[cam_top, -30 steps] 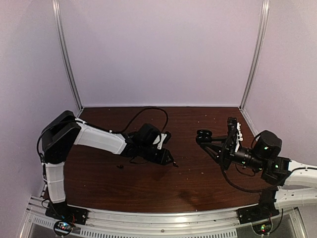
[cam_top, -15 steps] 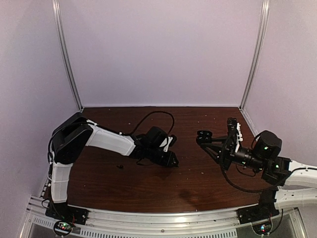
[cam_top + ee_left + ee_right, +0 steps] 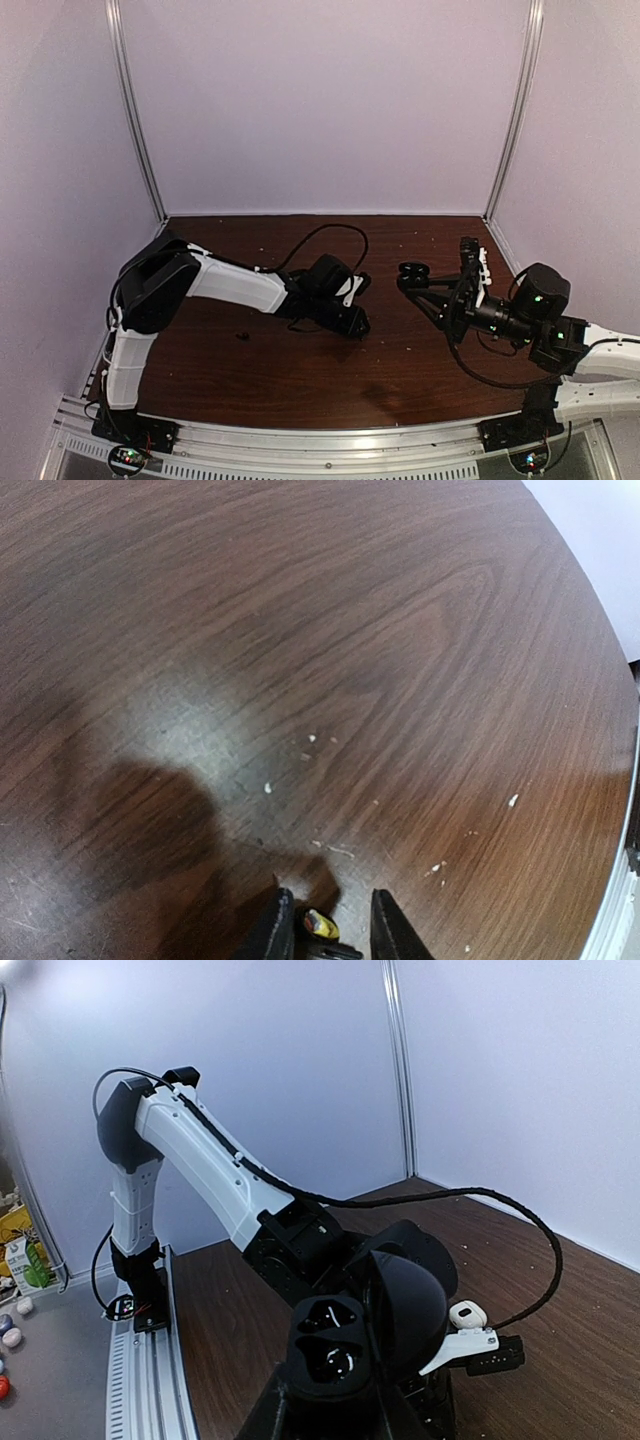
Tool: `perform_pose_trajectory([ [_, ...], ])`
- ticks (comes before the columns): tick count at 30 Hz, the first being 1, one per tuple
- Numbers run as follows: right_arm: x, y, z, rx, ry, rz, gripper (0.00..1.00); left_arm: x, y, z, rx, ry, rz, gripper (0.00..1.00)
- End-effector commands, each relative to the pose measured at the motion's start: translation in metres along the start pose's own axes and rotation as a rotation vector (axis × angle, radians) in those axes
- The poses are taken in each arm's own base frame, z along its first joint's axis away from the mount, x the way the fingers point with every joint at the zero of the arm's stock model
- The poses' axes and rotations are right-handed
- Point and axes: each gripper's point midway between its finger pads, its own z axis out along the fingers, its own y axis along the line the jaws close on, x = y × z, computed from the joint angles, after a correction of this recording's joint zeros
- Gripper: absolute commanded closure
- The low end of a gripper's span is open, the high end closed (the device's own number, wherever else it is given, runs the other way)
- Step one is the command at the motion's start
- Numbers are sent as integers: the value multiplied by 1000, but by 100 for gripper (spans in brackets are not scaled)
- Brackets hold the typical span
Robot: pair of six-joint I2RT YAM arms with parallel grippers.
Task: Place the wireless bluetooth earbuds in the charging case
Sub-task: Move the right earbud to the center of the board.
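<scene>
A dark wooden desk [image 3: 300, 385] sits between pale walls [image 3: 320, 110]. Low over it, the left hand [image 3: 328, 908] is closing on a small dark earbud [image 3: 318, 923] with a yellow spot. Farther right, the right hand [image 3: 335, 1412] is clamped on the black charging case [image 3: 328, 1352], lid raised.

The black charging case [image 3: 345, 1345] stood open in the right gripper [image 3: 335, 1405], its domed lid tipped back and two round wells exposed. A tiny black earbud [image 3: 240, 336] lay on the table [image 3: 300, 385], well apart from it.
</scene>
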Motion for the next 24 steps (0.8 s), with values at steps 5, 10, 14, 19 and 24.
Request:
perform_pose_trajectory([
  [5,-2,-2,-1,6,-11,-14,100,29,15,8,-109,117,98,73],
  [10,-2,-2,0,6,-9,-15,100,32,11,10,-143,147,146,79],
  [14,-2,-2,0,6,-6,-15,100,32,11,10,-146,153,170,83],
  [19,-3,-2,-1,7,-8,-15,100,36,17,5,-183,185,217,86],
  [24,-4,-1,0,2,-11,-16,100,50,29,-16,-240,232,274,87],
])
